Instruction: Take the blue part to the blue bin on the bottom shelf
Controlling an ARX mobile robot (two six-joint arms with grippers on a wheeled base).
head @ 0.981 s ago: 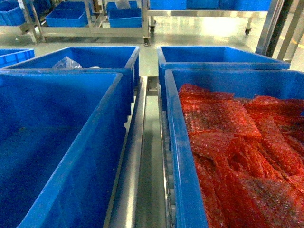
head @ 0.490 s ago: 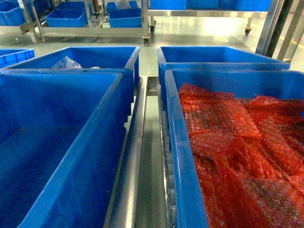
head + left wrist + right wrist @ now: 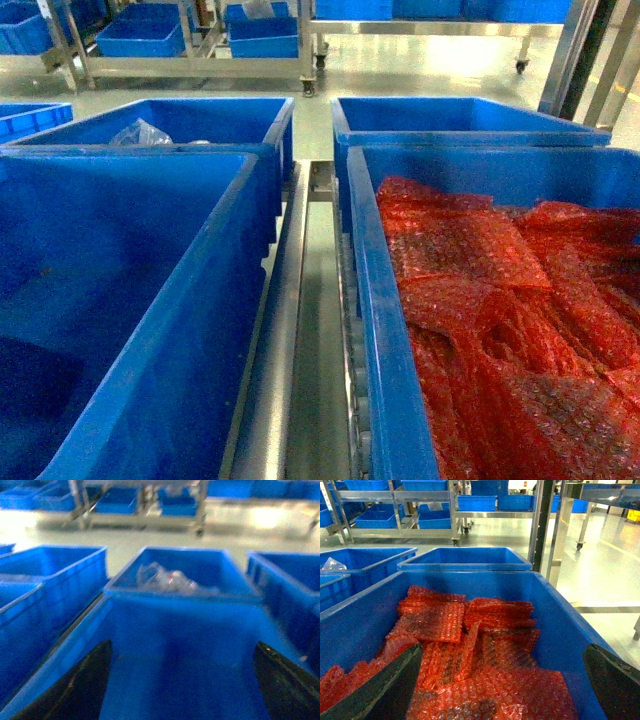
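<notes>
Broadly, the head view is filled by two large blue bins: the near left bin takes the lower left of the frame and its inside looks bare and dark toward the bottom left corner, while the near right bin takes the lower right and is heaped with red bubble wrap. Between them a steel rail runs from the bottom centre up toward mid-frame. Behind each near bin stands another blue bin; the far left bin holds a clear plastic bag, and the far right bin shows no contents from this angle. Steel racks with more blue bins sit on the pale floor along the top of the frame. No blue part can be made out in any view, and which bin is the target on the bottom shelf cannot be told. The left wrist view is blurred; the left gripper hangs over the near left bin, its two dark fingers at the lower corners of the frame, wide apart with nothing between them. In the right wrist view the right gripper hangs over the red bubble wrap, its fingers likewise spread at the lower corners, holding nothing. Neither gripper appears in the head view.
</notes>
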